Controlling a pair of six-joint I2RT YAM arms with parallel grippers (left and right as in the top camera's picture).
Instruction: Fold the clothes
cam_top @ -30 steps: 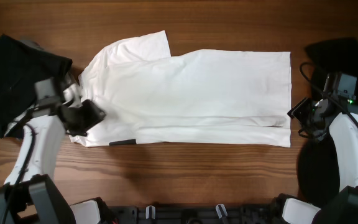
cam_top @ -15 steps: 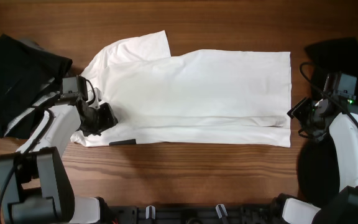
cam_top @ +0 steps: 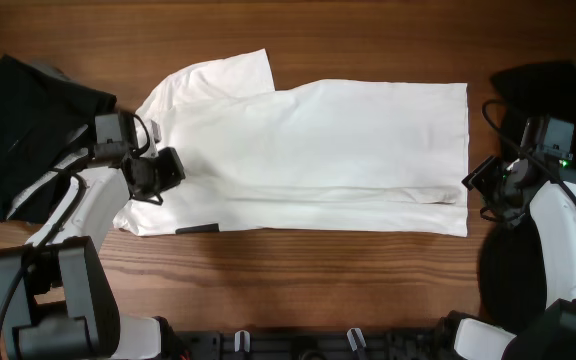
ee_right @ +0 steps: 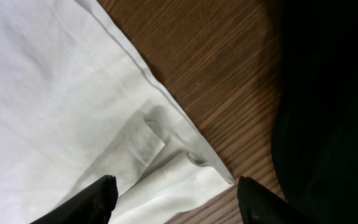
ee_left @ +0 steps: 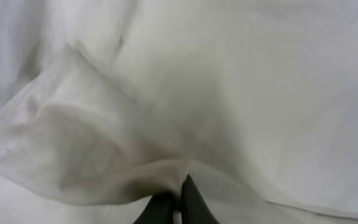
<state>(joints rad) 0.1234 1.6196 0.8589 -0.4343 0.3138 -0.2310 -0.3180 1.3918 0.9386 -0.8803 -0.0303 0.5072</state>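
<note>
Left wrist — not overhead — shows left hand (ee_left: 177, 195) pinching the T-shirt (ee_left: 241, 93).

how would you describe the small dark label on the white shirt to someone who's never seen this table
A large white T-shirt lies across the middle of the wooden table. Follow its edge nearest the robot's base toward the robot's left; the small dark label sits on that edge. It is the only dark mark on the plain white cloth.
</note>
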